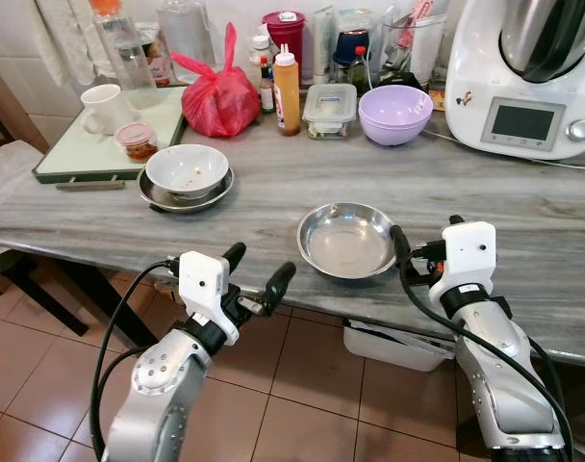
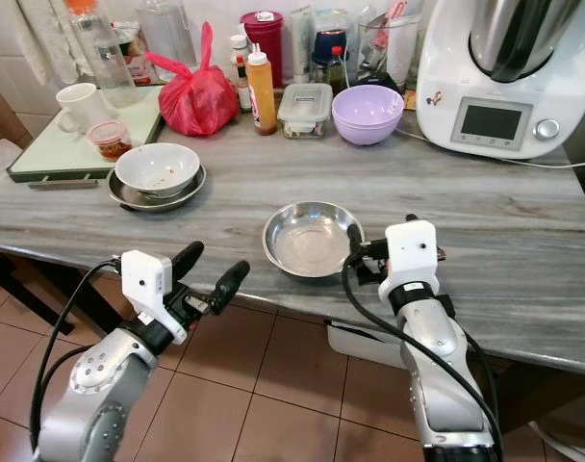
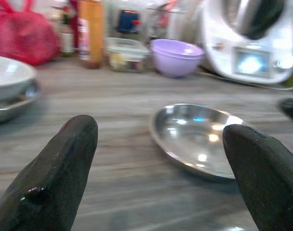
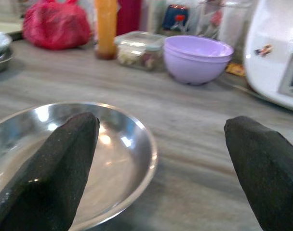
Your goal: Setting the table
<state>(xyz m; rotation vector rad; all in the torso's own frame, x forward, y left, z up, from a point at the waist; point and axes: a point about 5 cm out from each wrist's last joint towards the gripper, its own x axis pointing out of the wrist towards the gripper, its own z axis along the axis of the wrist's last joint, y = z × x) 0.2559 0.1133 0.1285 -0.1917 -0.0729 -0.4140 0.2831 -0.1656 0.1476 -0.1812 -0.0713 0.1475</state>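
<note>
The steel dish sits empty near the front edge of the counter, just right of centre in the left eye view. The right pincer rests at its right rim with fingers spread wide, one finger over the dish's edge and the other out over bare counter, holding nothing. The left pincer hangs lower left of the dish, off the counter's front edge, also wide and empty.

If the step in hand is taking up or shifting this dish, the thin sloping rim is the only real purchase. The right pincer would do best to straddle the rim, one finger inside the bowl and one outside and beneath, and close firmly, since polished steel is likely to slip or tip. A level lift would be safer than a drag toward the edge.

The counter is grey streaked stone. At upper left a white bowl stands in another steel dish, beside a tray with a mug. Along the back are a red bag, a sauce bottle, a lidded container, a lilac bowl and a white kitchen machine. The floor below is brown tile.
</note>
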